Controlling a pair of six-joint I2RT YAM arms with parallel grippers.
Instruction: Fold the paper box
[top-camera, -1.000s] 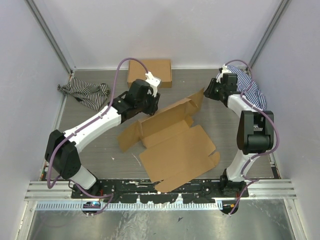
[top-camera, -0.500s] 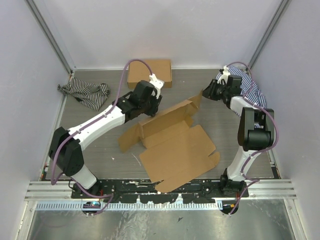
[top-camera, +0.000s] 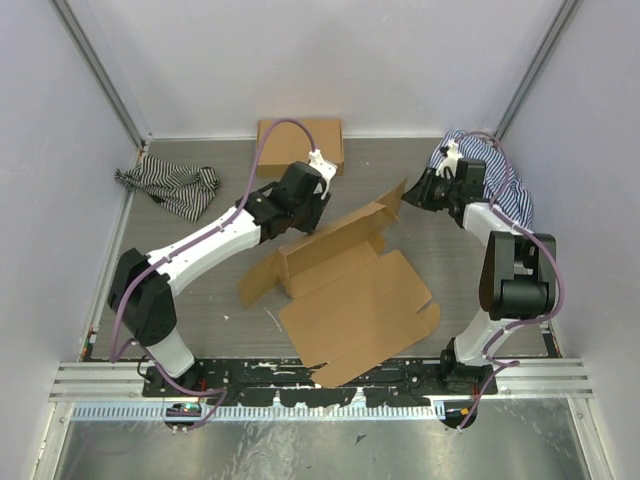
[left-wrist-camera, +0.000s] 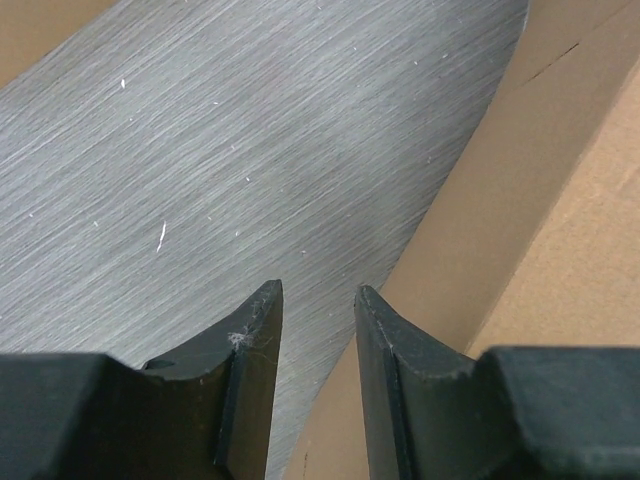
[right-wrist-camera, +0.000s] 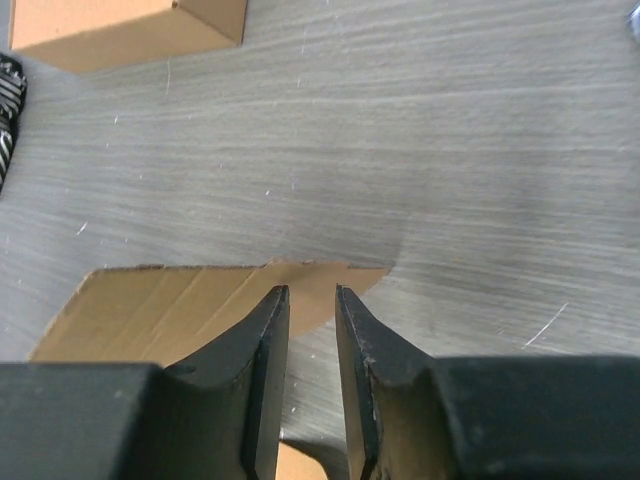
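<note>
Left jaws spread, nothing between them, hovering over bare surface just beside paper box edge. Right jaws only narrowly apart, raised flap's edge right at tips, not clamped far as I can see. Box sits mid-surface, big near panel flat, far flaps standing up.

Right gripper, jaws a narrow slit apart, right at a flap edge of the paper box; 1 low brown box well beyond on the table.
</note>
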